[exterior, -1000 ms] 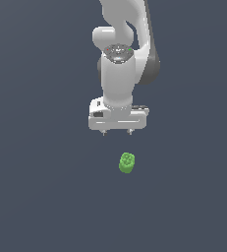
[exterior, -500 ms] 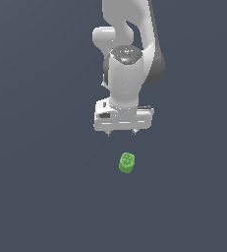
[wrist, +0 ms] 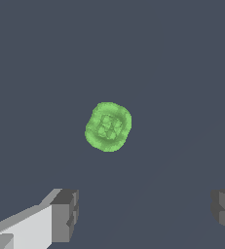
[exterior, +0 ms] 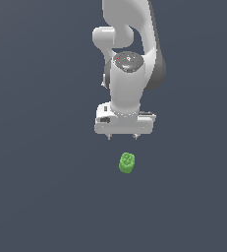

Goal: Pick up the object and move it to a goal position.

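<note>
While our end effector (exterior: pixel 122 137) hangs with fingers apart above the green object (exterior: pixel 127 163), mid-counter (exterior: pixel 36 197), an off-centre descent could topple it.

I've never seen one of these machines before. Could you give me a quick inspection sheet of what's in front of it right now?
Surface: plain dark grey-blue floor, no marks or edges visible.
Job's things: one small bright green lumpy object standing on the surface, untouched; no goal marker seen.
Clutter: nothing seen.
Claw: the claw points down, is open and holds nothing. In the exterior view it appears just above the green object; in the wrist view its two fingers stand wide apart with the object not between them.
Cables: nothing seen.
Surroundings: only the white arm against the same dark background; nothing else seen.
</note>
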You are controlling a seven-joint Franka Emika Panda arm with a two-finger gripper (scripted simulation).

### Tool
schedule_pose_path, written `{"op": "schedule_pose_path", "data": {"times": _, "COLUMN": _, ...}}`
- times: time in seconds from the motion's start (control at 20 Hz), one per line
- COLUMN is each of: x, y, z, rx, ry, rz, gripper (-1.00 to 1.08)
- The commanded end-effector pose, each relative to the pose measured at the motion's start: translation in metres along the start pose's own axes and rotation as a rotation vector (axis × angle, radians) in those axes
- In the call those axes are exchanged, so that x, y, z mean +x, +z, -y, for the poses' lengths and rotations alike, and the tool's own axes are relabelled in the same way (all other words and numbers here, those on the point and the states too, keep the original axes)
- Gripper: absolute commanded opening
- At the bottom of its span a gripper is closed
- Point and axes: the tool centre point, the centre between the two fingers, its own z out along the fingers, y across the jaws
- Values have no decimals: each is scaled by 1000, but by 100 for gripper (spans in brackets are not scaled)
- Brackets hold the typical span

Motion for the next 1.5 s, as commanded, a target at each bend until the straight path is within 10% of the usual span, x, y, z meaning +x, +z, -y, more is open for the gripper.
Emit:
{"op": "schedule_pose_path", "data": {"times": 0.0, "x": 5, "y": 5, "z": 2, "rx": 0, "ry": 37, "rz": 5, "gripper": 100}}
{"op": "schedule_pose_path", "data": {"times": 1.45, "x": 45, "y": 68, "z": 25, "rx": -21, "ry": 416, "rz": 46, "gripper": 100}}
